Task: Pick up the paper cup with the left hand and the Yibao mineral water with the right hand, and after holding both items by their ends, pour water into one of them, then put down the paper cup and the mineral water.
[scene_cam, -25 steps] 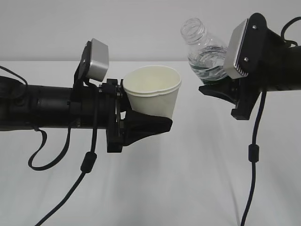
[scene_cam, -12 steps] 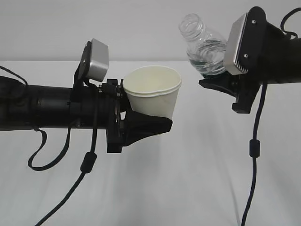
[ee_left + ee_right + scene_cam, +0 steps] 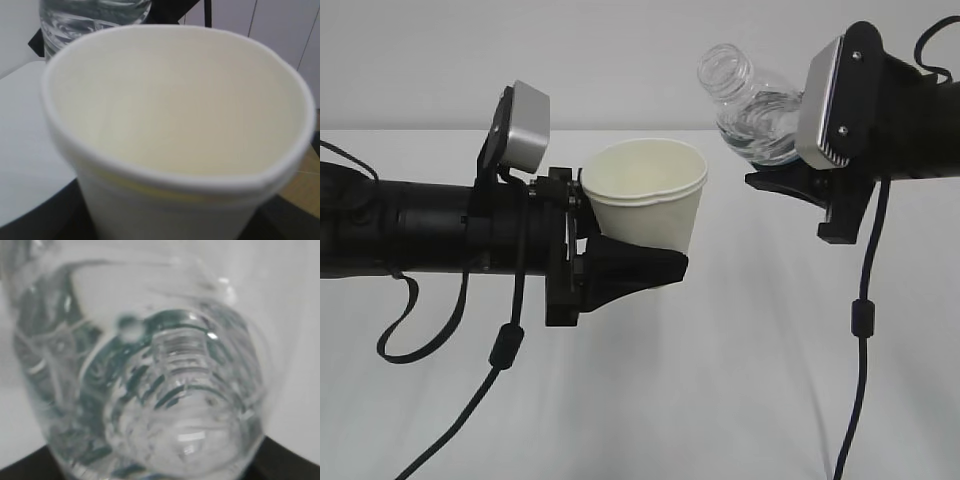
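Spanning most of the background of the exterior view, the plain white tabletop lies below both arms, and neither task item touches it.

The left hand, a black robot arm end effector with black wedge-shaped fingers, a light grey block on top and black cables, reaches in horizontally from the left. It is closed around the lower part of the paper cup, a small plain white tapered cup with a rolled rim and a cream-white interior. The cup is held upright in the air, mouth up. In the left wrist view the cup fills the frame, and its interior shows no water.

The right hand, a black robot arm end effector with black fingers, a light grey side panel and a black cable, enters from the upper right. It grips the Yibao mineral water, a small clear ribbed plastic bottle without a cap. The bottle is tilted, its open neck pointing up and to the left, above and to the right of the cup rim and apart from it. Water sits in the lower body of the bottle. The right wrist view looks along the bottle at close range.
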`<state>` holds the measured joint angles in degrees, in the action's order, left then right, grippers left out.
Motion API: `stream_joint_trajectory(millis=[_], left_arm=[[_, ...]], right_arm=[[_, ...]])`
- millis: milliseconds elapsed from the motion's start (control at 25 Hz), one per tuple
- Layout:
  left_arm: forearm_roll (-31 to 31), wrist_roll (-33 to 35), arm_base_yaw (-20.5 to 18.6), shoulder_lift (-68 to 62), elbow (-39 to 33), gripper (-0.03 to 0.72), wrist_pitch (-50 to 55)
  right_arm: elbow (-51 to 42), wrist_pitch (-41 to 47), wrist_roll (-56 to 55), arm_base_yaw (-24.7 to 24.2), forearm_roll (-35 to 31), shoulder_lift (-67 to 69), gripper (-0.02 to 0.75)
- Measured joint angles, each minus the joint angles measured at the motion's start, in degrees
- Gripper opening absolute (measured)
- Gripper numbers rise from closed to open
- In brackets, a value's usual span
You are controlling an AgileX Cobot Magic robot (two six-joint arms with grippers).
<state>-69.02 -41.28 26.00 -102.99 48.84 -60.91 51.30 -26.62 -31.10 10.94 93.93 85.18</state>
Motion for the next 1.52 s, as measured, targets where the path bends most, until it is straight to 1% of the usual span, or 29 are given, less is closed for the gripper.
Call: stream_joint_trajectory(millis=[200,480,1240,1520], left_arm=[[-1.27,-0.59,0.12,0.00,0.00,0.468,-0.16],[-1.54,-0.59,3.19,0.00,0.00,0.468,0.88],[-0.28,-0.59,3.57,0.00,0.00,0.468,1.66],[-0.19,-0.59,5.16,0.00,0.00,0.468,1.70]], right_arm=[[0.00,0.10,1.33,0.00,0.10,0.00,0.417],[0.02,-0.13,3.76,0.00,0.13,0.00,0.417],[0.02,-1.45,13.60,0.00,0.38,0.04,0.417],[0.12,-1.50,15.59,0.00,0.48,0.04,0.417]])
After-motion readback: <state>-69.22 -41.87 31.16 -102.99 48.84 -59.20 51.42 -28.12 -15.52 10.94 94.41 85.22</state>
